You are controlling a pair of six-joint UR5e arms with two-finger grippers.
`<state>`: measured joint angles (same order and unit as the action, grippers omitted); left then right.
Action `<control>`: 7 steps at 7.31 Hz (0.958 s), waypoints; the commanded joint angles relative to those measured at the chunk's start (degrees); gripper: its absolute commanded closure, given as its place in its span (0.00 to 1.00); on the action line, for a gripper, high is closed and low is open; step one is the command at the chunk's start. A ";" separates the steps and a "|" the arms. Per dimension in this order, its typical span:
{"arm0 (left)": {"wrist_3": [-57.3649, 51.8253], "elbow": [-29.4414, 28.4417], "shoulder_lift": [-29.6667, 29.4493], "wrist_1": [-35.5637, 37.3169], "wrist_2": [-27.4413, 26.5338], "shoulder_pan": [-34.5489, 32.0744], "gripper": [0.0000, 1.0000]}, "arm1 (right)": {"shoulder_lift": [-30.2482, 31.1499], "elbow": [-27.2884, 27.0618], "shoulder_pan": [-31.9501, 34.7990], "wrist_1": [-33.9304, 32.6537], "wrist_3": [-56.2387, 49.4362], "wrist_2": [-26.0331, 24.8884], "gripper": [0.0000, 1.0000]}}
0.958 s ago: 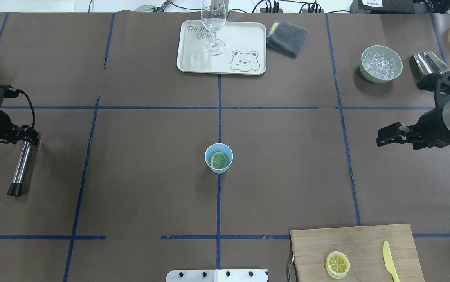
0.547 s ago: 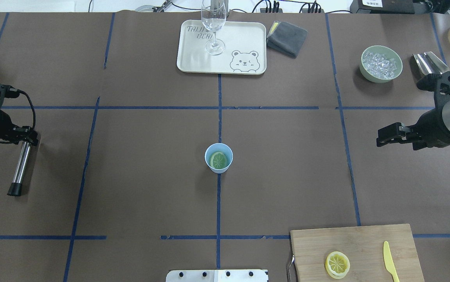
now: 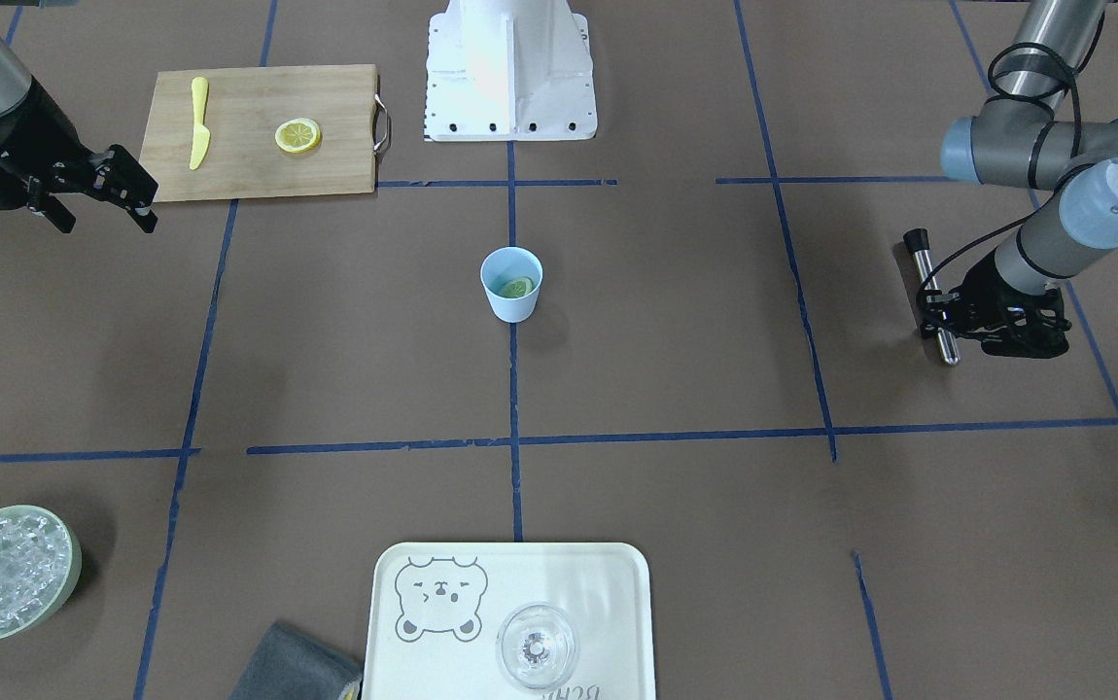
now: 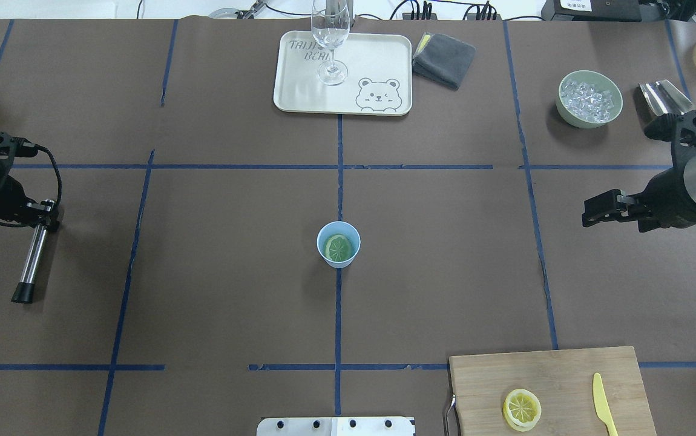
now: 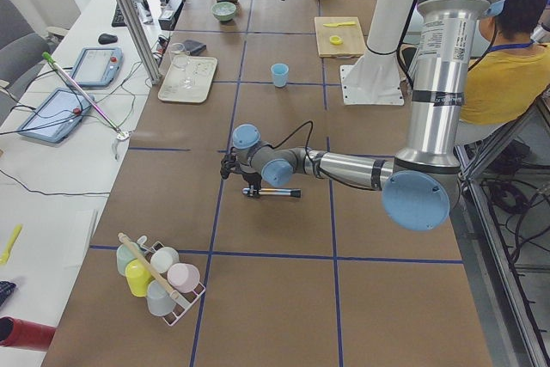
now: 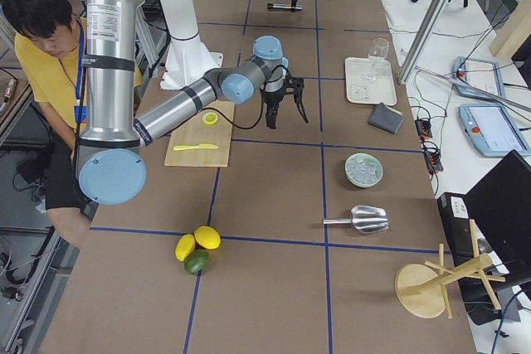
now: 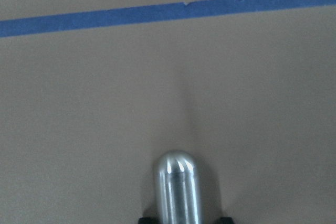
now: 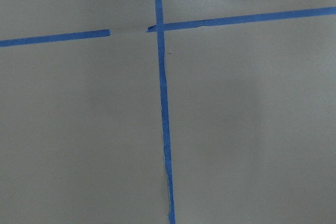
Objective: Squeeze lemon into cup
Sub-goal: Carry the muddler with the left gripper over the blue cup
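The light-blue cup (image 4: 321, 237) stands at the table's centre, also seen from the front (image 3: 510, 303). A lemon slice (image 4: 339, 247) lies flat inside it (image 3: 517, 287). At the far left a steel rod (image 4: 30, 260) with a black tip lies on the table. My left gripper (image 4: 45, 217) sits low around its upper end. In the left wrist view the rod (image 7: 177, 187) shows between the fingers with a gap on one side, so the gripper is open. My right gripper (image 4: 587, 217) hovers open and empty at the far right (image 3: 143, 202).
A cutting board (image 4: 566, 369) at the near right carries another lemon slice (image 4: 522, 408) and a yellow knife (image 4: 603, 402). At the far edge are a tray (image 4: 299, 97) with a wine glass (image 4: 330, 36), a grey cloth (image 4: 443, 57), an ice bowl (image 4: 567, 115) and a scoop (image 4: 659, 97).
My left wrist has shifted slightly toward the near side over the rod's upper end, while the rod stays in place. The right arm, cup and lemon have not moved.
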<state>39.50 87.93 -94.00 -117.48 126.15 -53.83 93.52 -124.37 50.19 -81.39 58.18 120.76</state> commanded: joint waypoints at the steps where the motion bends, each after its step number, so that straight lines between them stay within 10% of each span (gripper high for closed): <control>1: -0.03 2.84 0.21 0.33 -0.02 0.04 1.00 | 0.00 0.00 0.00 0.00 0.00 0.00 0.00; 5: -0.12 21.98 -0.04 3.37 -0.64 2.48 1.00 | 0.17 -0.26 0.18 0.09 -0.09 0.09 0.00; 7: 2.66 27.54 -8.35 4.28 -11.11 10.20 1.00 | 0.26 -0.26 1.05 0.09 -0.61 0.18 0.00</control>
<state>40.00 111.63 -97.45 -114.02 121.85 -48.08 93.70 -124.61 50.83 -81.31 57.83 120.91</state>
